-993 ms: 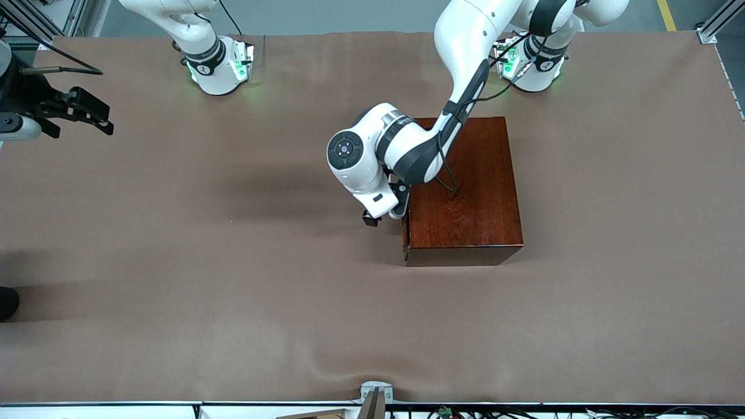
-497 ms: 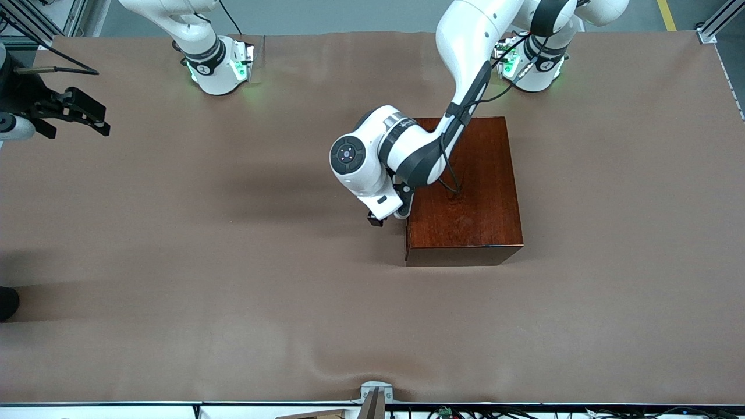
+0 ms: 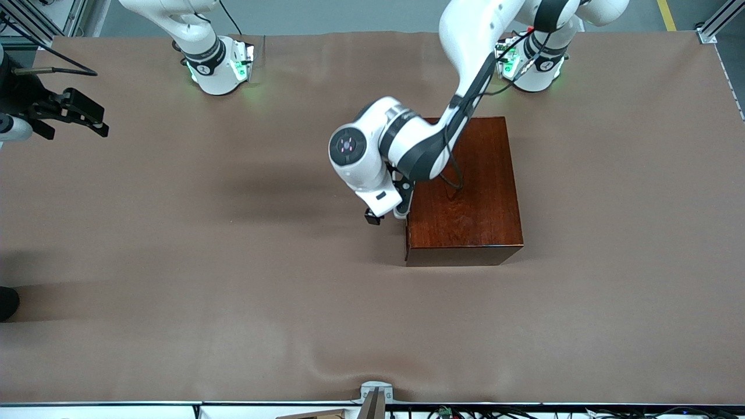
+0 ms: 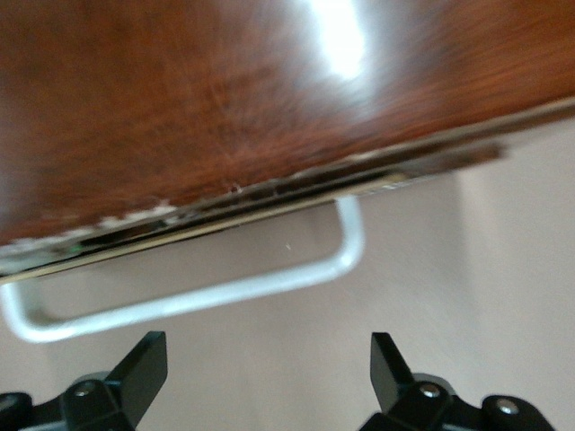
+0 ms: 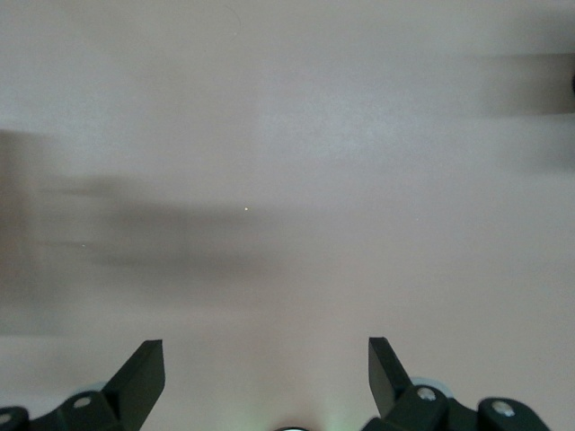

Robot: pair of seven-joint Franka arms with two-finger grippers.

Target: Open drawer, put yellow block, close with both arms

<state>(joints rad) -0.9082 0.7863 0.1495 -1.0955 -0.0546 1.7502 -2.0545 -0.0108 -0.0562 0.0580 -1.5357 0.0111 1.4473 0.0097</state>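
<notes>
My left gripper (image 4: 260, 382) hangs spread wide and empty, right by the drawer's (image 4: 269, 193) white handle (image 4: 193, 296). My right gripper (image 5: 260, 382) waits wide open at the table's (image 3: 233, 291) edge, holding nothing.

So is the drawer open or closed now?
Closed. The drawer front sits flush with the box; only its handle sticks out, near the open left tool.

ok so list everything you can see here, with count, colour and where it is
wooden box: one, glossy dark mahogany, on the table toward the left arm's end
drawer: one, dark reddish-brown front, in the box, nearly shut
handle: one, white U-shaped bar, on the drawer front
table: one, covered in brown cloth
yellow block: not in view
left gripper: black, open, just off the handle
right gripper: black, open, over the right arm's end of the table, waiting
</notes>
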